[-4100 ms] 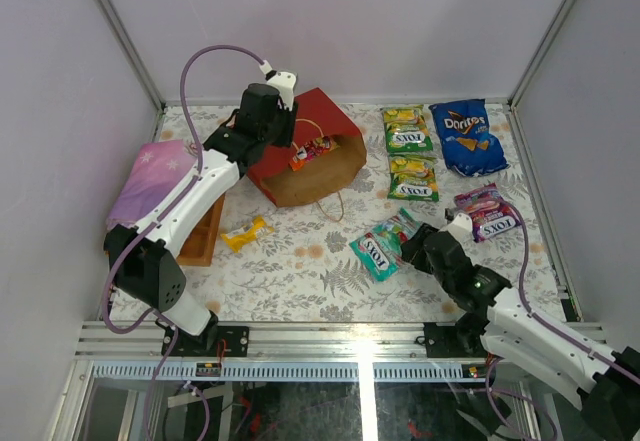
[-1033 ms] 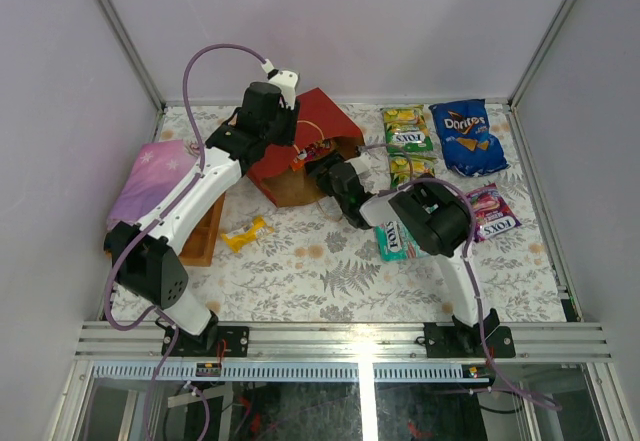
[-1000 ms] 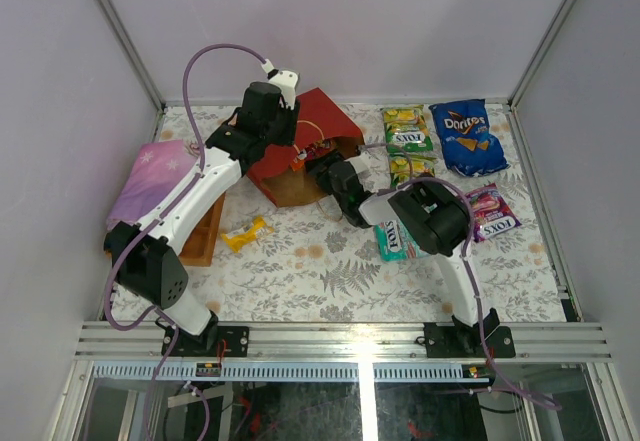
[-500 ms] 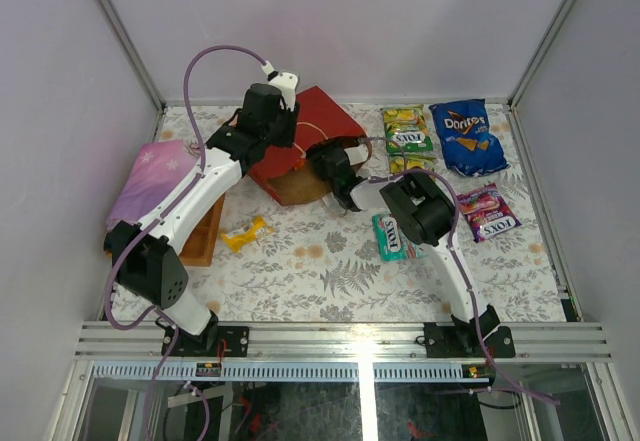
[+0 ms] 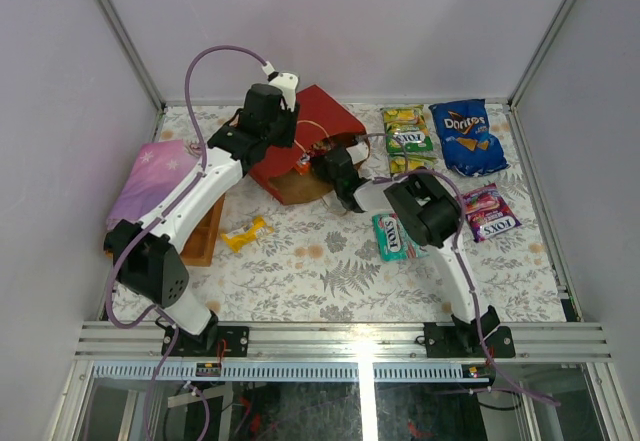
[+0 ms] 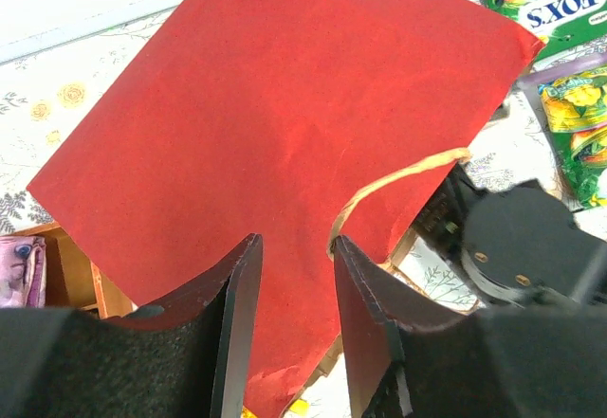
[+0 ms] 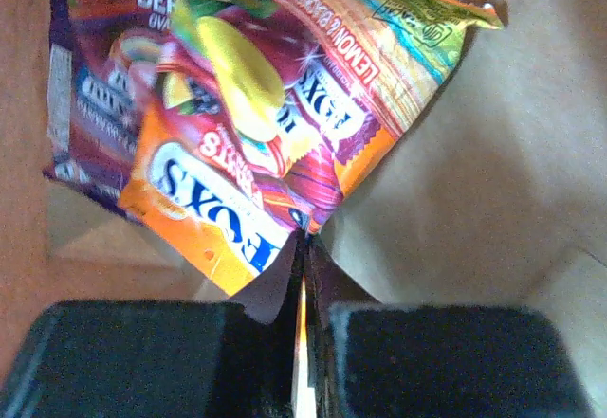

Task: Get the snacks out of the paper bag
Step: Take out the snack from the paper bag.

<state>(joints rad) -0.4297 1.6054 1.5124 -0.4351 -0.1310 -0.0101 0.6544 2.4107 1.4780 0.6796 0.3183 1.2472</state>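
The right gripper (image 7: pixel 303 276) has just gone from apart to tight together, inside the mouth of the bag (image 5: pixel 312 111). Its jaws now pinch the near corner of an orange pack (image 7: pixel 209 219) that lies on the brown inner wall. That reads as the grasp made, so the next step in hand is drawing this pack out to the worktop (image 5: pixel 300 276).

The left gripper (image 6: pixel 296 247) has not changed. It is part-open above the bag's red upper wall, with a handle loop just beside one finger, and it holds the mouth up. The bag lies on its side toward the far edge, left of the middle, with its mouth facing the right side.

Counted out on the worktop:
- two green-yellow packs (image 5: pixel 406 129) near the far edge, one partly behind the right arm
- one Doritos bag (image 5: pixel 468 138) by the far right corner
- one pink pack near the right edge
- one teal pack (image 5: pixel 392 238) near the middle
- one yellow packet (image 5: pixel 246 233) left of the middle

That makes six snacks out. Inside the bag, a purple pack (image 7: pixel 85 86) lies under the orange one. The wrist view is too close to say whether there is a third.

Also on the worktop are one tray (image 5: pixel 205 241) and one cloth (image 5: pixel 150 176), both by the left edge.
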